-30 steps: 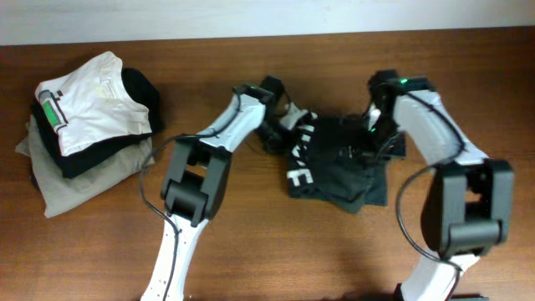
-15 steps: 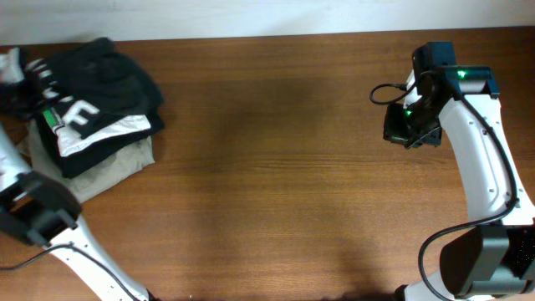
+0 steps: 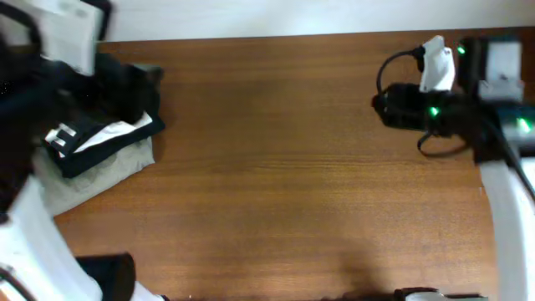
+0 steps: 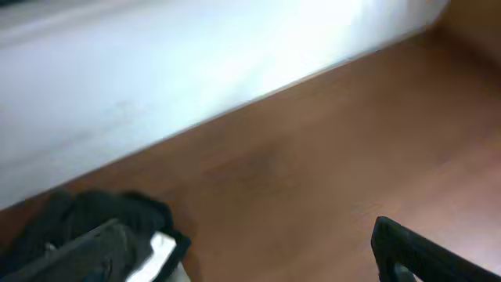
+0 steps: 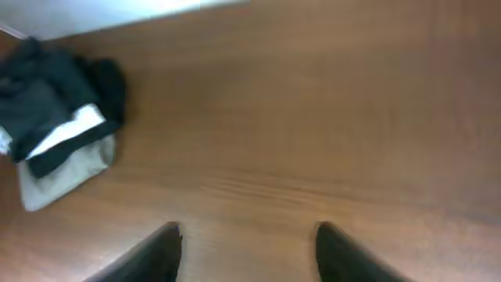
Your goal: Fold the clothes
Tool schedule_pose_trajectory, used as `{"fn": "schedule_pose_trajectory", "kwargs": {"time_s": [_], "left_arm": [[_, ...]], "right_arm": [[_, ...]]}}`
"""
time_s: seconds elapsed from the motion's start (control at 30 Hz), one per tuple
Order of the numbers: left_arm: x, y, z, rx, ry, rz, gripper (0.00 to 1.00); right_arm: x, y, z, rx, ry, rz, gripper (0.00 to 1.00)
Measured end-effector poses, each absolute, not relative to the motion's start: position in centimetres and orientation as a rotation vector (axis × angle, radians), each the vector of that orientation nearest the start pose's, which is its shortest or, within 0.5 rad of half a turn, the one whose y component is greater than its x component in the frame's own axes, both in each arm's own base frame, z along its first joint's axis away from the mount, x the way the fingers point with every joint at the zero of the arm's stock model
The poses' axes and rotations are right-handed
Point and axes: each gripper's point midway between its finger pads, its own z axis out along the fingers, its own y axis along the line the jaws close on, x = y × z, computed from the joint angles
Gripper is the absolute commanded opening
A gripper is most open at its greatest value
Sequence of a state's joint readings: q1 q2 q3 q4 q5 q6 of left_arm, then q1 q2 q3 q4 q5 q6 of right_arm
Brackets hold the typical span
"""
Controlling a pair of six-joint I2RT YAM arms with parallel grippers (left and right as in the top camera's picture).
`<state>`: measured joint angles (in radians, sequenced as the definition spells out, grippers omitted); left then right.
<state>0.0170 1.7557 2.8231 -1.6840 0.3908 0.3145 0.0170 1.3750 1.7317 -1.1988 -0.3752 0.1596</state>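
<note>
wooden table (image 3: 276, 192), pale wall behind. dark t-shirt (image 3: 125, 79) lies heaped on top of the stack at the far left, over a white shirt (image 3: 117, 132) and a beige garment (image 3: 100, 171). it looks set there as a finished piece, though the fold reads loose. left gripper (image 4: 246, 247) is near the stack, fingers spread, nothing between them. right gripper (image 5: 246, 239) is also spread and empty, well apart over bare wood, probably to stay clear of the pile.

Wood table (image 3: 276, 167), reddish-brown, grain running sideways. Plain white wall (image 3: 251, 17) along far edge. Light soft, even; wall blurred in wrist views.
</note>
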Motion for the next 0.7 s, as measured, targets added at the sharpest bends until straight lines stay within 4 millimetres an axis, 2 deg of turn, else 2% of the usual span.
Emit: {"fn": "schedule_pose_trajectory", "kwargs": {"time_s": [0.03, 0.07, 0.1, 0.13, 0.17, 0.2, 0.27, 0.3, 0.33, 0.47, 0.53, 0.6, 0.63, 0.67, 0.7], "left_arm": [[31.6, -8.5, 47.3, 0.591, 2.108, -0.249, 0.99], [31.5, -9.5, 45.8, 0.604, 2.165, -0.251, 0.99], [31.1, -10.8, 42.1, 0.636, 2.31, -0.261, 0.99], [30.8, -11.7, 39.2, 0.673, 2.402, -0.26, 0.99], [29.5, -12.5, 35.0, 0.734, 2.551, -0.271, 0.99], [29.6, -13.1, 31.8, 0.768, 2.634, -0.269, 0.99], [31.6, -14.0, 28.4, 0.767, 2.645, -0.287, 0.99], [33.2, -14.7, 26.9, 0.76, 2.612, -0.299, 0.99], [33.8, -15.0, 24.7, 0.763, 2.629, -0.308, 0.99], [32.2, -14.5, 20.4, 0.778, 2.752, -0.32, 0.99], [32.1, -14.5, 20.3, 0.778, 2.754, -0.32, 0.99], [32.1, -14.5, 20.2, 0.779, 2.755, -0.32, 0.99], [32.1, -14.5, 20.2, 0.779, 2.756, -0.32, 0.99], [32.1, -14.5, 20.2, 0.779, 2.755, -0.321, 0.99], [32.1, -14.6, 20.2, 0.779, 2.756, -0.323, 0.99]], "right_arm": [[31.7, 7.4, 35.8, -0.049, 2.347, 0.54, 0.99], [30.4, 7.6, 37.5, -0.076, 2.289, 0.538, 0.99], [29.9, 7.6, 38.0, -0.085, 2.275, 0.539, 0.99], [30.0, 7.6, 37.8, -0.085, 2.279, 0.54, 0.99], [30.0, 7.6, 37.7, -0.085, 2.285, 0.539, 0.99], [30.0, 7.6, 37.6, -0.086, 2.29, 0.539, 0.99], [29.6, 7.6, 37.0, -0.082, 2.32, 0.541, 0.99], [29.5, 7.6, 36.9, -0.08, 2.326, 0.542, 0.99], [29.4, 7.7, 36.9, -0.083, 2.327, 0.55, 0.99], [29.3, 8.1, 37.0, -0.094, 2.324, 0.576, 0.99], [29.5, 7.6, 36.9, -0.08, 2.327, 0.543, 0.99], [30.8, 6.1, 37.3, -0.061, 2.285, 0.42, 0.99], [33.6, 5.9, 40.2, -0.162, 2.061, 0.334, 0.99], [33.4, 5.8, 40.0, -0.211, 2.021, 0.297, 0.99], [33.8, 5.8, 40.3, -0.256, 1.907, 0.254, 0.99]]}}
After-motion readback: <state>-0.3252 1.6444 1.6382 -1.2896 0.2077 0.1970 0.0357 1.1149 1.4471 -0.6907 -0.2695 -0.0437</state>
